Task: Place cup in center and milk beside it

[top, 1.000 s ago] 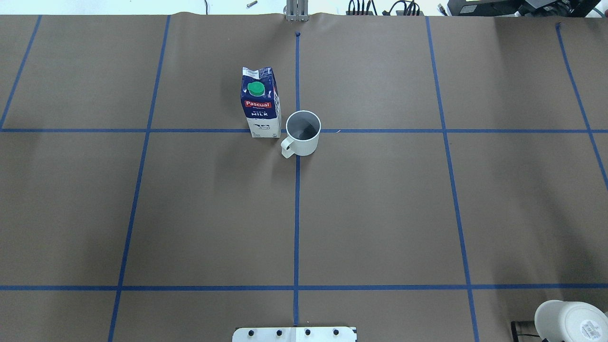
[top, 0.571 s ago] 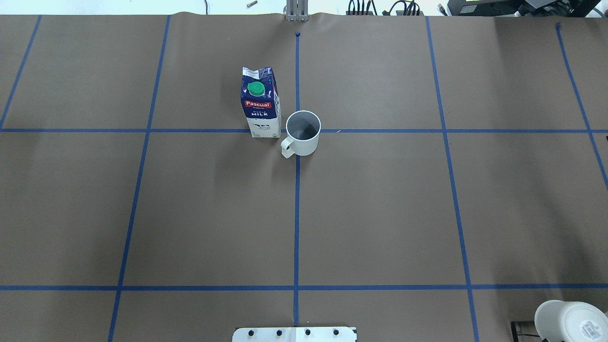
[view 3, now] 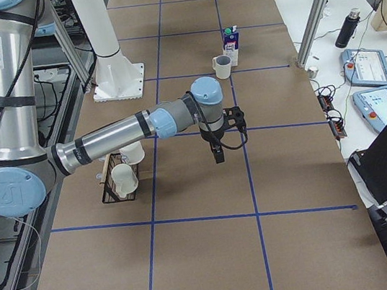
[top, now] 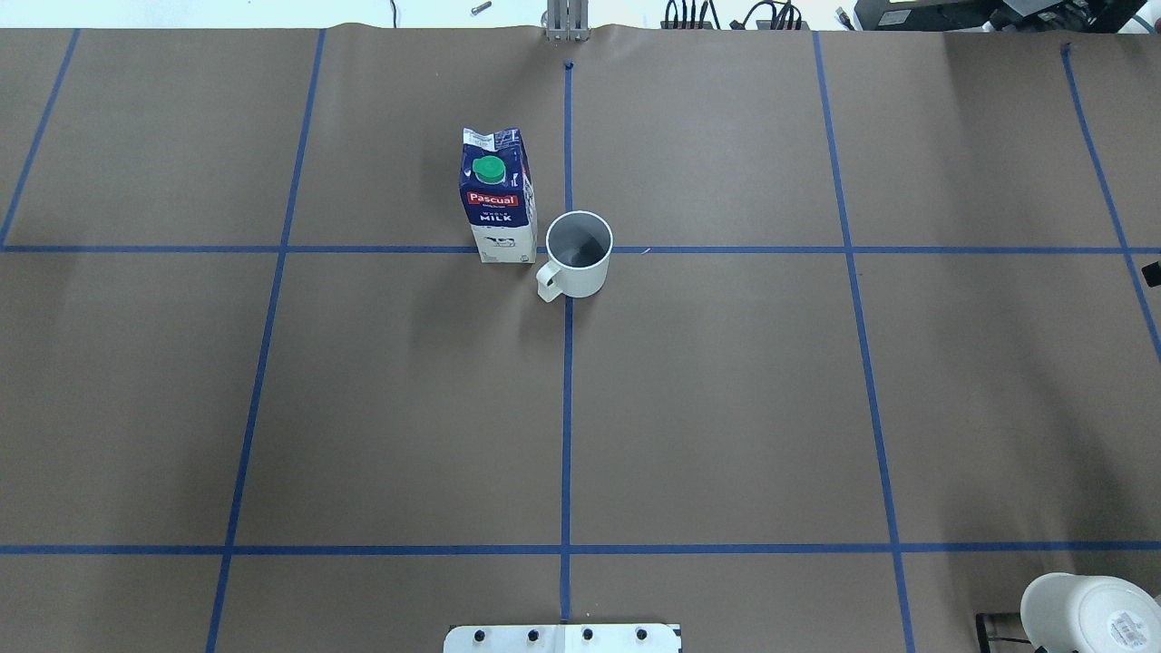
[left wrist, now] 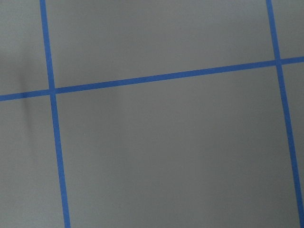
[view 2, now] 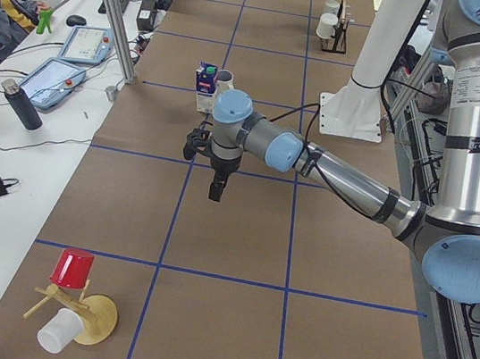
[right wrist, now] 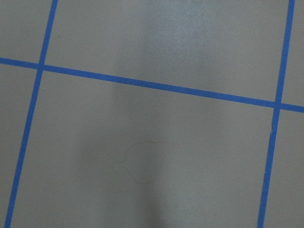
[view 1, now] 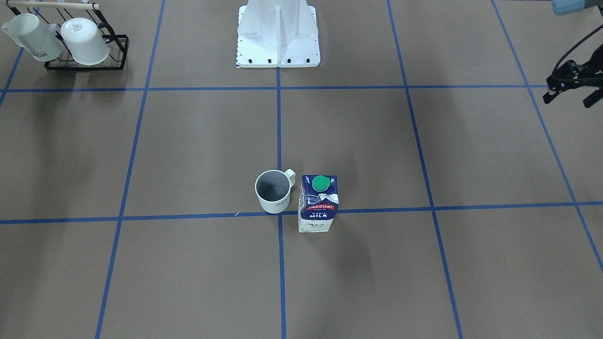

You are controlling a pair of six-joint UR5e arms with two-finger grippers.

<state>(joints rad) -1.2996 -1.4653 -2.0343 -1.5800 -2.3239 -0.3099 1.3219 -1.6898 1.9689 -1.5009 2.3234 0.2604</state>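
Standing upright on the center [view 1: 281, 215], the cup [top: 579, 254] is midway along the worktop [top: 726, 408], nearer its far edge than the robot's edge. Milk [top: 497, 204] upright just beside it, on the side toward the left end; cup handle turned that way too. Left gripper [view 1: 572, 84] hangs over the left end, right gripper [view 3: 216, 141] over the right end, both well apart from the cup. Both pincers stand wide open.

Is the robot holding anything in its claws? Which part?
Nothing is held. The cup and the milk stand alone on the table, and the left claw and right claw hang away from them, with nothing seen in either.
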